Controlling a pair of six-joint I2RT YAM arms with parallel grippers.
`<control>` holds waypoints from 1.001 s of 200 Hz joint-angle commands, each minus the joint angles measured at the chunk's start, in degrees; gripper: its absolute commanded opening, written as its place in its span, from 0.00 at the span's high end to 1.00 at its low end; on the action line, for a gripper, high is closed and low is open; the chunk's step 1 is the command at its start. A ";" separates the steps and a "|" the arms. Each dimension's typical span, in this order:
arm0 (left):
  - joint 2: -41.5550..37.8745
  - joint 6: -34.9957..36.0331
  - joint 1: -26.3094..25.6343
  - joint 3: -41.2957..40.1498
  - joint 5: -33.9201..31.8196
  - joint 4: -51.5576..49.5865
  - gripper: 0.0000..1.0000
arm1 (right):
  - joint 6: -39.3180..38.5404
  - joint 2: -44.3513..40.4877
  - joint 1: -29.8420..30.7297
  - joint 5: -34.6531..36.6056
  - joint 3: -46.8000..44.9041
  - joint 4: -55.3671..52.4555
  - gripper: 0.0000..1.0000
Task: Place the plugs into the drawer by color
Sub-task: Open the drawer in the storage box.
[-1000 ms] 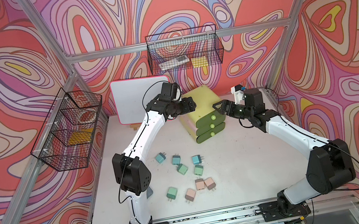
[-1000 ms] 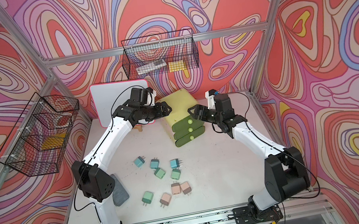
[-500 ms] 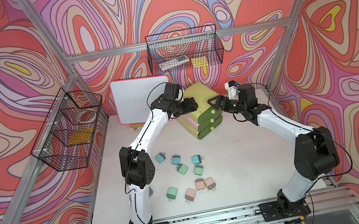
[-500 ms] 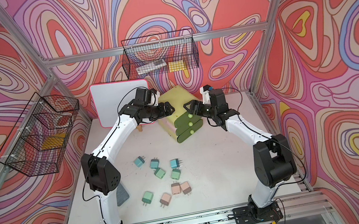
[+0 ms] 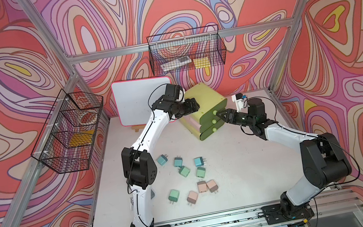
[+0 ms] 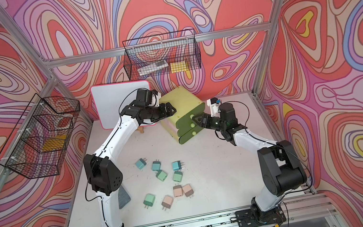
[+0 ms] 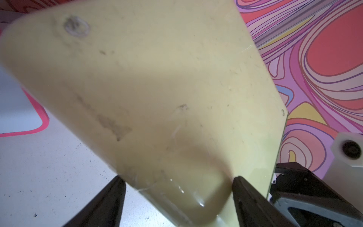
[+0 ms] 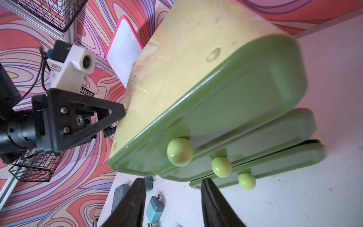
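The drawer (image 5: pixel 208 100) (image 6: pixel 183 98) is a pale yellow-green chest, tilted at the back of the table, its three olive fronts facing right. My left gripper (image 5: pixel 195 106) (image 7: pixel 177 180) is on its left side near the front corner, the chest (image 7: pixel 157 78) filling the gap between the fingers. My right gripper (image 5: pixel 219 115) (image 8: pixel 172 182) is open, its tips just short of the top ball knob (image 8: pixel 179 151), with nothing between them. Several plugs lie loose mid-table: light blue (image 5: pixel 178 162), mint green (image 5: pixel 184 171) and pale pink (image 5: pixel 202 186). A blue plug (image 8: pixel 155 208) shows between the right fingers, on the table.
A white board with a pink rim (image 5: pixel 143 100) leans behind the chest on a small wooden stand (image 5: pixel 136 128). Black wire baskets hang on the back wall (image 5: pixel 186 51) and left wall (image 5: pixel 71 136). A grey pad (image 6: pixel 123 197) lies by the left arm.
My right gripper has reached in to the drawer fronts and its jaws have narrowed. The chest has turned and tipped slightly in the left gripper's hold.
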 commanded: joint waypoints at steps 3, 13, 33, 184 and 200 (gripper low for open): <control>0.21 -0.72 0.60 0.78 0.96 1.11 0.16 | 4.28 1.91 -1.62 -4.46 -1.08 10.19 0.61; 0.41 -0.85 0.72 0.96 1.37 1.34 0.16 | 5.05 2.65 -1.80 -5.15 -1.17 11.66 0.63; 0.90 -1.04 0.76 1.39 2.76 1.56 0.16 | 6.51 4.55 -1.90 -5.92 -0.93 13.91 0.63; 2.06 -1.10 0.69 1.48 4.94 1.98 0.17 | 14.39 12.69 -1.83 -12.47 1.64 23.26 0.62; 2.16 -1.04 0.65 1.46 5.14 1.92 0.17 | 15.14 13.15 -1.83 -12.64 1.82 24.35 0.62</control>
